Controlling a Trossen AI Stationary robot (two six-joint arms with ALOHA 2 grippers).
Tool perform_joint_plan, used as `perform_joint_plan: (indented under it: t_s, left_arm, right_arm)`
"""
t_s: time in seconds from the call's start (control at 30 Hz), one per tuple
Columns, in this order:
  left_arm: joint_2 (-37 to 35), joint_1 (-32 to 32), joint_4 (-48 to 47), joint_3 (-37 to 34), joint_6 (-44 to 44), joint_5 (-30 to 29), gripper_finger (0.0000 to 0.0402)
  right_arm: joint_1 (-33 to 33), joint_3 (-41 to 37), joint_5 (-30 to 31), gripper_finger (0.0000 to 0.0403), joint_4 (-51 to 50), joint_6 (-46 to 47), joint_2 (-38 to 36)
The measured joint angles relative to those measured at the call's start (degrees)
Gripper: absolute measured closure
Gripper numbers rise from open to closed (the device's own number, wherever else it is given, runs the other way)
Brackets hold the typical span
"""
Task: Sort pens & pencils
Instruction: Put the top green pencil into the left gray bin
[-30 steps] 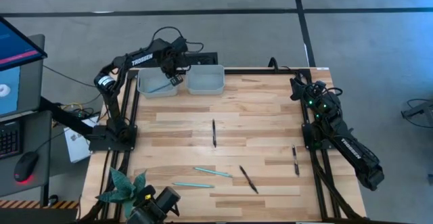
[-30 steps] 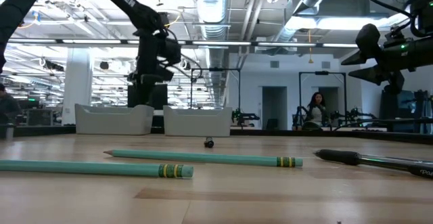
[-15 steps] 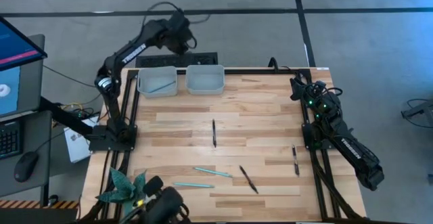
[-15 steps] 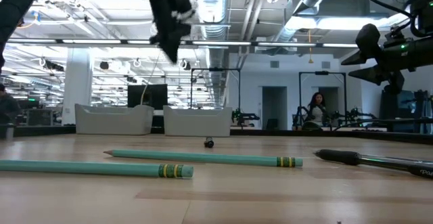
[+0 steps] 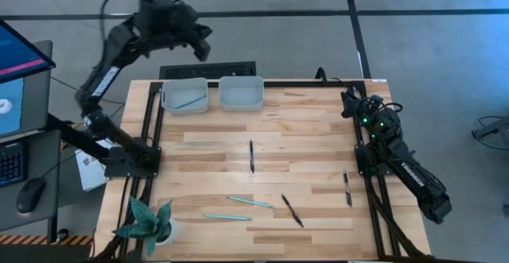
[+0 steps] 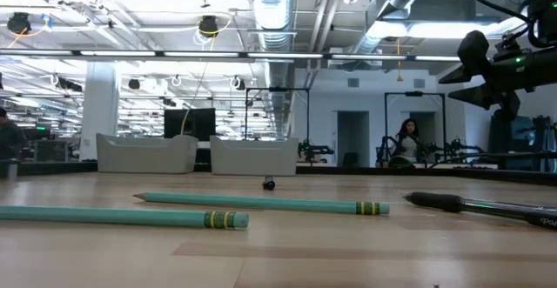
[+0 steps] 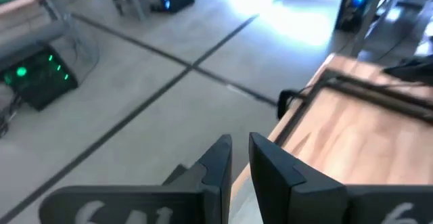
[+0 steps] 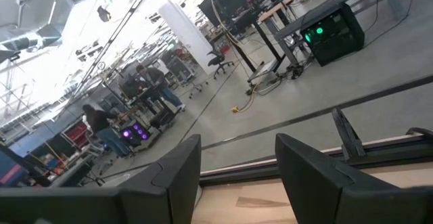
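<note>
Two teal pencils (image 5: 250, 203) (image 5: 227, 215) lie flat near the table's near edge, and a third (image 5: 188, 100) lies in the left grey bin (image 5: 167, 104). Three black pens lie flat on the wood: one mid-table (image 5: 251, 155), one near the teal pair (image 5: 291, 210), one by the right edge (image 5: 347, 187). The low view shows the teal pencils (image 6: 261, 204) (image 6: 122, 216) and a black pen (image 6: 479, 205). My left gripper (image 5: 199, 47) (image 7: 240, 153) is raised beyond the far edge, shut and empty. My right gripper (image 5: 350, 104) (image 8: 237, 163) waits open at the right edge.
A second grey bin (image 5: 241, 93) stands beside the left bin at the far edge. A teal potted plant (image 5: 147, 219) stands at the near left corner. Black frame rails run along the table's left and right sides. People are in the room beyond.
My left arm has risen from above the left bin and swung back past the table's far edge, toward the left, leaving the low view. The teal pencil stays in the left bin. Nothing on the table has moved.
</note>
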Motion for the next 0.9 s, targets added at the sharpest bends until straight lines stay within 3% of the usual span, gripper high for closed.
perform_joint_plan:
  t_s: [0.17, 0.3, 0.43, 0.63, 0.9]
  left_arm:
    - [-5.3, -5.0, -0.8, -0.7, -1.9, -4.5, 0.0358]
    - [-10.2, -9.0, -0.1, -6.5, -5.2, -11.0, 0.0358]
    - [-16.3, -13.6, 5.0, -18.0, -7.1, -11.9, 0.0358]
    - [-22.7, -21.6, 16.6, -38.1, -9.2, -7.8, 0.0358]
    - [-23.0, -31.7, 37.3, -57.5, -13.6, -6.0, 0.0358]
  right_arm:
    - [0.0, 0.0, 0.0, 0.0191, 0.0, 0.0, 0.0]
    - [0.0, 0.0, 0.0, 0.0191, 0.0, 0.0, 0.0]
    - [0.0, 0.0, 0.0, 0.0191, 0.0, -0.5, 0.0]
    - [0.0, 0.0, 0.0, 0.0191, 0.0, -2.4, 0.0]
    - [0.0, 0.0, -0.1, 0.0191, 0.0, -2.5, 0.0]
